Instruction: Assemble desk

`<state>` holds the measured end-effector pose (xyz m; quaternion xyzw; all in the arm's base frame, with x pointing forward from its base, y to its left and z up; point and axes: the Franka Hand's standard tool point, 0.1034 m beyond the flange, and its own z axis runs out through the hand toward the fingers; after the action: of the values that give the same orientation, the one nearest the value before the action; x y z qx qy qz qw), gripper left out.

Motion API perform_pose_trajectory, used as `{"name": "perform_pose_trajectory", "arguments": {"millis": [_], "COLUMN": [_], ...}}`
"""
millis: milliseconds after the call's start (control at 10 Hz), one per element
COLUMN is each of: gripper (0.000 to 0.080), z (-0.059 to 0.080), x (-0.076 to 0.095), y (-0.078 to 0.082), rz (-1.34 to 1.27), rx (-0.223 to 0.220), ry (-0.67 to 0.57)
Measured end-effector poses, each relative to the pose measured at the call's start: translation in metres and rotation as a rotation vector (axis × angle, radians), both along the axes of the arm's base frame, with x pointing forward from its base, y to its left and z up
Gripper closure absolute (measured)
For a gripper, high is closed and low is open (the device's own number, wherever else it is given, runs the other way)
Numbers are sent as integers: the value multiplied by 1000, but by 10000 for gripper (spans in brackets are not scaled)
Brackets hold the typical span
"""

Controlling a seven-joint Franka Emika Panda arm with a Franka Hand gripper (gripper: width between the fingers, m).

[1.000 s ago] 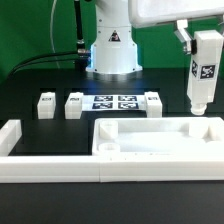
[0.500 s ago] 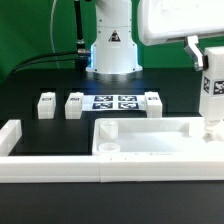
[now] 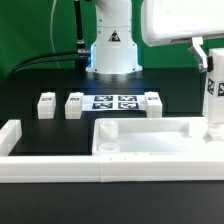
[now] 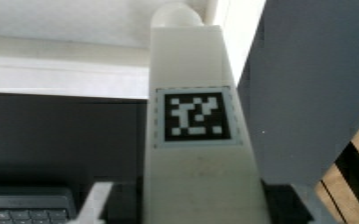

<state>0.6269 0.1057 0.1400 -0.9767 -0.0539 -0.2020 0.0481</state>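
The white rimmed tabletop panel (image 3: pixel 150 135) lies flat near the front of the table. Three white block legs lie behind it: two (image 3: pixel 45 105) (image 3: pixel 74 104) toward the exterior view's left and one (image 3: pixel 152 104) beside the marker board. My gripper (image 3: pixel 207 60) is shut on the fourth leg (image 3: pixel 211 100) and holds it upright at the panel's right end, its lower end at the rim. In the wrist view the leg (image 4: pixel 201 120) with its tag fills the middle between the fingers of my gripper (image 4: pixel 197 208).
The marker board (image 3: pixel 113 102) lies between the loose legs. A long low white border wall (image 3: pixel 90 168) runs along the front, with a short return (image 3: pixel 10 135) on the exterior view's left. The robot base (image 3: pixel 112 50) stands at the back.
My gripper has moved toward the exterior view's right and downward with the leg. The leg's lower end now reaches the panel's right end. The other parts have not moved.
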Motion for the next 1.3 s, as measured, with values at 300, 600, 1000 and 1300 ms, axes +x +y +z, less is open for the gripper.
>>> {"name": "perform_pose_trajectory", "arguments": {"millis": [300, 600, 1000, 1300], "gripper": [511, 511, 511, 511], "z": [-10, -10, -10, -12], "x": [17, 17, 17, 11], "y": [6, 8, 6, 4], "rz": [22, 22, 19, 19], "rx": [-4, -3, -5, -7], "ry": [-8, -23, -32, -26]}}
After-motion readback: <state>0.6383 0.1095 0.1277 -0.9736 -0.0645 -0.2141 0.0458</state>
